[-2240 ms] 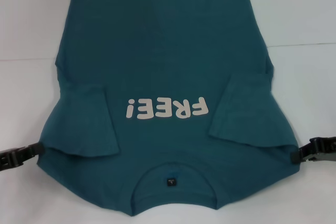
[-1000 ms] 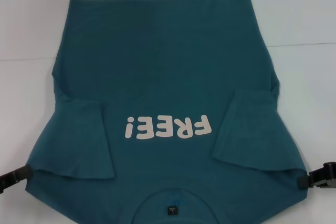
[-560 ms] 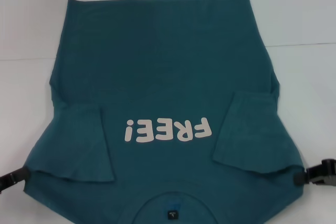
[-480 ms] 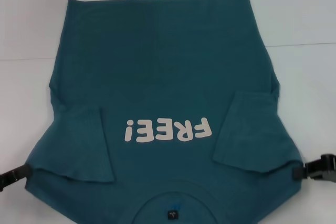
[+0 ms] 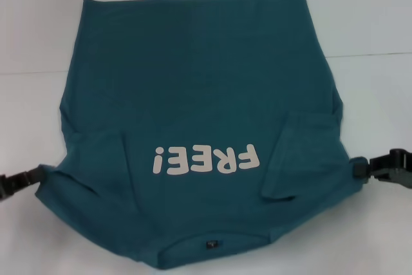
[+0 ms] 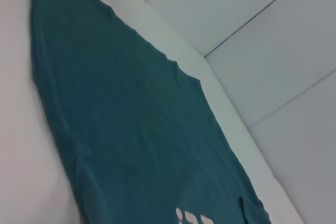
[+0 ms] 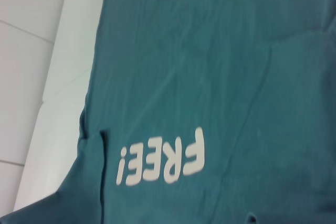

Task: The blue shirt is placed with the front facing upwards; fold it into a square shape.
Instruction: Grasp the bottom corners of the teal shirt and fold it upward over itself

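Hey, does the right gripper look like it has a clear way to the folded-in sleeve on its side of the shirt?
Probably yes. The right gripper sits at the blue shirt edge, beside that folded sleeve, and nothing lies on the sleeve.

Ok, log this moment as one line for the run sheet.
phase: shoulder fold | blue shirt: face up, sleeves folded in | left gripper: at left shoulder edge | right gripper: at right shoulder edge

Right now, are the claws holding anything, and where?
Both grip the blue shirt: left claw at its left shoulder edge, right claw at its right shoulder edge, collar end lifted.
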`<state>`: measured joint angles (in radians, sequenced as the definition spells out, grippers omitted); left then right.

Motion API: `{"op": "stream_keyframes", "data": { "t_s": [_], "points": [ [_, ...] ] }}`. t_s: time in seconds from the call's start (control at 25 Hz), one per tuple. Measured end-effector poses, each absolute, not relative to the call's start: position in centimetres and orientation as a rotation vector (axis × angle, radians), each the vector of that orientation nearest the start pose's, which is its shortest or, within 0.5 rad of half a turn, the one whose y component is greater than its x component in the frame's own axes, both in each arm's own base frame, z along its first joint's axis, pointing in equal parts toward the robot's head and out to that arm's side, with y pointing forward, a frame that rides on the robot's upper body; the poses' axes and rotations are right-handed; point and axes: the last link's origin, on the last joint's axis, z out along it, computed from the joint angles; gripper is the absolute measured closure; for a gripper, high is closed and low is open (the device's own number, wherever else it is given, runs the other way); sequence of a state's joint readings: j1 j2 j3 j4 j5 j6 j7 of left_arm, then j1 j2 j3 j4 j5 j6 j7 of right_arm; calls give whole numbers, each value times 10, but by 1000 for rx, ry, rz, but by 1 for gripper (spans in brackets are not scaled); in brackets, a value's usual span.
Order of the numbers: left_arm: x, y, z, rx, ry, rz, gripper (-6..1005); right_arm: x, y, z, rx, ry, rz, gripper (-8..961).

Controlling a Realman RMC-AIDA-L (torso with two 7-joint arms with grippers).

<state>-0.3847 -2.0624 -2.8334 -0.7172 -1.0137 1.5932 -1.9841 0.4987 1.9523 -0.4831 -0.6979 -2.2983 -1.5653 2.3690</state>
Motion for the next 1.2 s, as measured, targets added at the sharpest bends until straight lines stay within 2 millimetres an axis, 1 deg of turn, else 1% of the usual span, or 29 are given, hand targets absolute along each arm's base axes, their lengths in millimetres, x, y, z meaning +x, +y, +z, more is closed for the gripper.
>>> {"op": "stream_keyframes", "data": {
  "t_s": [0.36, 0.64, 0.92, 1.2],
  "points": [
    [-333, 314, 56, -2066, -1576, -904, 1000, 330, 338, 70, -2031, 1907, 600, 924],
    [-329, 331, 56, -2053, -1560, -897, 1000, 329, 346, 76, -1982, 1875, 673, 923],
    [-327, 341, 56, -2023, -1546, -892, 1000, 331, 352, 79, -1919, 1867, 731, 923],
    [-325, 347, 59, -1999, -1526, -926, 1000, 328, 358, 81, -1908, 1850, 770, 923]
  ]
}}
